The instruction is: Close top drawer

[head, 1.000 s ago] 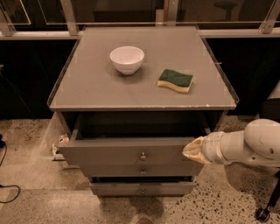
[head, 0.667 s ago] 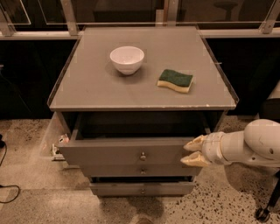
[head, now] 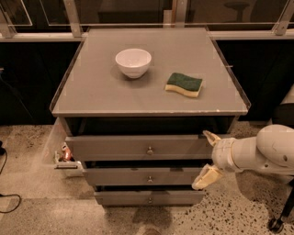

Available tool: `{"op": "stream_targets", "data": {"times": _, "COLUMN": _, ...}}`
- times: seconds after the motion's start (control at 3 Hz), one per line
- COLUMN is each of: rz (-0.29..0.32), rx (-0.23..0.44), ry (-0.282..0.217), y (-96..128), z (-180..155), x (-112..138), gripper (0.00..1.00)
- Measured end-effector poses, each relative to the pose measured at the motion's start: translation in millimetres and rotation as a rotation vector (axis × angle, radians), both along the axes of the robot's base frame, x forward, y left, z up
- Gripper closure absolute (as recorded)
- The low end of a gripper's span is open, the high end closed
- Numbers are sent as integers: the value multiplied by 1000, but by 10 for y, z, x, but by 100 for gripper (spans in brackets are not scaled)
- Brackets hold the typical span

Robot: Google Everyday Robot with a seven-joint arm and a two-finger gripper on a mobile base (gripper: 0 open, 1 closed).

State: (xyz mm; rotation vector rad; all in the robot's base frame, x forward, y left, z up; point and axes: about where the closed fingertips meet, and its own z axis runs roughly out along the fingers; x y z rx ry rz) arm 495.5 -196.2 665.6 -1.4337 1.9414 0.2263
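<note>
Top drawer (head: 138, 147) juts slightly from under the counter (head: 115, 96), not yet shut. Tool (head: 207, 157) at its right front corner, fingers (head: 203, 178) splayed wide, holding nothing. Next, likely: press front straight in.

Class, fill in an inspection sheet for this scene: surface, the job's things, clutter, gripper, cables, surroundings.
Surface: grey cabinet top, bearing a white bowl and a green-and-yellow sponge.
Job's things: top drawer stands out a little, dark gap above its front; not closed.
Clutter: small red-and-white items on the floor, left of the cabinet.
Gripper: gripper open, at the drawers' right end, upper finger by the top drawer's corner; contact unclear.
Cables: black cable on the floor, far left.
Surroundings: speckled floor; dark windows behind.
</note>
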Motion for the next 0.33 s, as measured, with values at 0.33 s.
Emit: {"op": "stream_targets", "data": {"times": 0.33, "rz": 0, "rx": 0, "ry": 0, "y": 0, "z": 0, "x": 0, "gripper": 0}}
